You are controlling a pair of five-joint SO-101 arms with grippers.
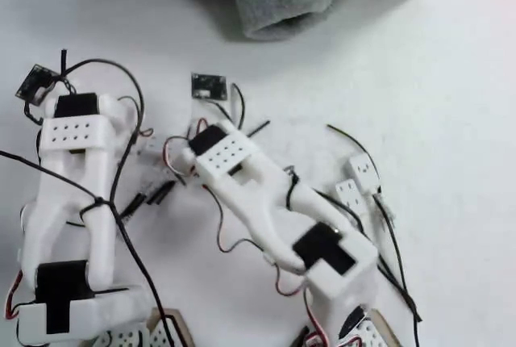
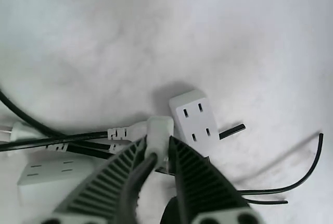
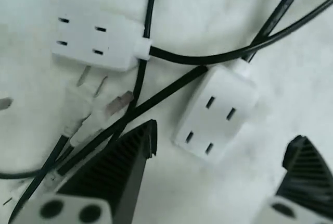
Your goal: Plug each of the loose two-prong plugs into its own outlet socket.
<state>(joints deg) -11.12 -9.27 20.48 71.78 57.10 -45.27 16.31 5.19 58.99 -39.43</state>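
We find the left pincer [image 2: 158, 141] clamped on a white plug [image 2: 158, 127], which sits just beside a socket block [image 2: 195, 122]. The right pincer [image 3: 223, 143] stands wide open over a second block [image 3: 216, 112]. A loose plug [image 3: 83, 99] lies near it, prongs towards a third block [image 3: 91, 39]. Black cables [image 3: 208, 57] cross the table [image 1: 403, 56].

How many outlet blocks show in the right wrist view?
2. One outlet block lies beside a loose plug. The other, tilted, lies next to it, with black cables running between them. More may lie outside this view.
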